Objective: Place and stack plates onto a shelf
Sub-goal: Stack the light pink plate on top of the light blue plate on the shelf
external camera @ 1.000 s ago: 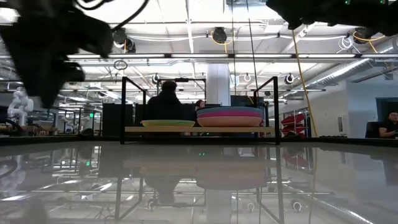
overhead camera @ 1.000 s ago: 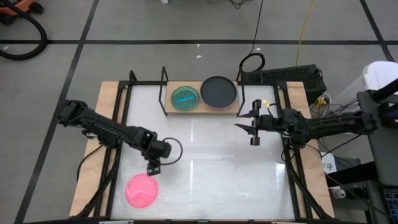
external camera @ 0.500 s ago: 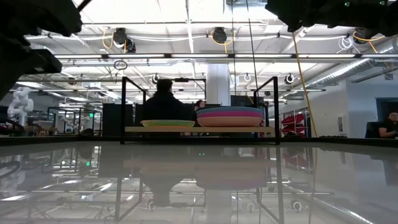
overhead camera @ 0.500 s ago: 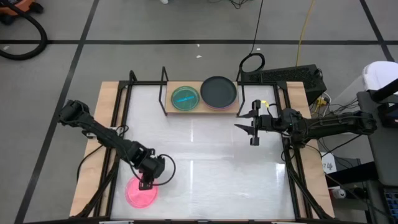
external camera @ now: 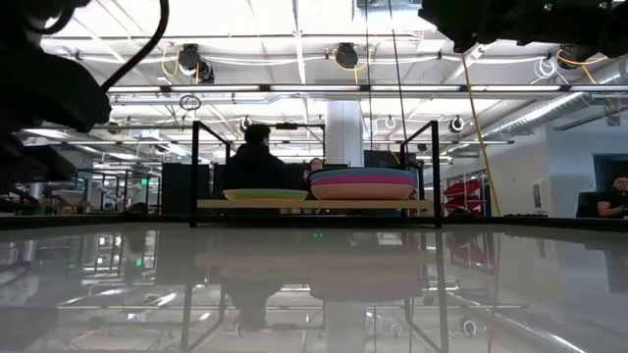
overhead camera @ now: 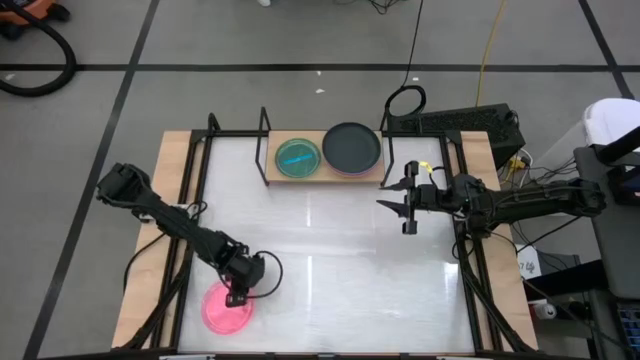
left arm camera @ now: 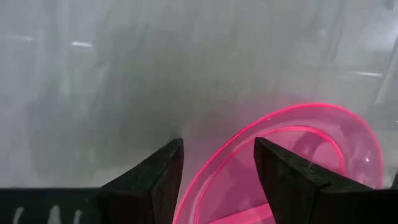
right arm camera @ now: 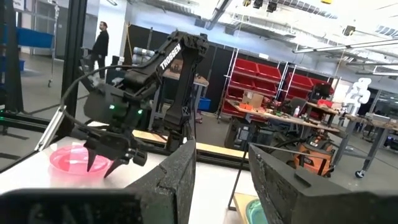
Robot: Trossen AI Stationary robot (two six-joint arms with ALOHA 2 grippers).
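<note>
A hot pink plate (overhead camera: pixel 222 310) lies flat on the white table near its front left corner. My left gripper (overhead camera: pixel 236 297) is open and low over the plate's far right rim. In the left wrist view (left arm camera: pixel 217 177) one finger stands outside the rim and one over the plate's inside. My right gripper (overhead camera: pixel 405 210) is open and empty, held above the table's right half. The shelf (overhead camera: pixel 325 172) stands at the far edge. On it a green plate (overhead camera: pixel 298 157) lies on the left and a stack topped by a black plate (overhead camera: pixel 351 147) on the right. My left gripper comes from above, slanting toward the near edge, with the hot pink plate's far right rim (left arm camera: pixel 214 163) between its open fingers. I cannot tell whether a finger touches the plate. The plate lies flat on the table.
Black wire frames (overhead camera: pixel 195 200) run along the table's left and right sides. The low view shows the shelf (external camera: pixel 314 204) with the green plate (external camera: pixel 265 194) and the stack (external camera: pixel 363 183), and people in the room behind. Cables (overhead camera: pixel 520 165) lie by the right arm's base.
My left gripper has gone toward the table's near edge and down, from beside the hot pink plate to over its far right rim. The plate has stayed where it was.
</note>
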